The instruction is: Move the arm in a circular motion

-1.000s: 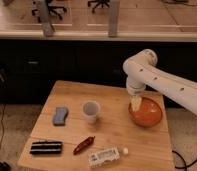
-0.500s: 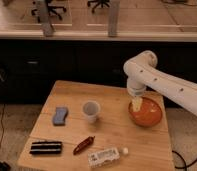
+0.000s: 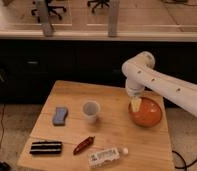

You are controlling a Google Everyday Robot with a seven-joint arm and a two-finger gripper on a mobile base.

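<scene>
The pincer (image 3: 136, 104) hangs over the orange bowl (image 3: 151, 119) near the counter's (image 3: 117, 129) right edge; how open it is, I cannot tell. The arm (image 3: 162, 85) enters from the right, barely shifted since a second ago, so the circle seems hardly begun.

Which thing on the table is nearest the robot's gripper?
The orange bowl: the gripper hangs over its left rim; the white cup stands farther left.

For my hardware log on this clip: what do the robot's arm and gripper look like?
The arm is glossy white, made of thick rounded tube segments with a bulbous joint. A few small dark dots run along it. No cables show. The gripper is a small pale cream tip, over the orange bowl.
</scene>
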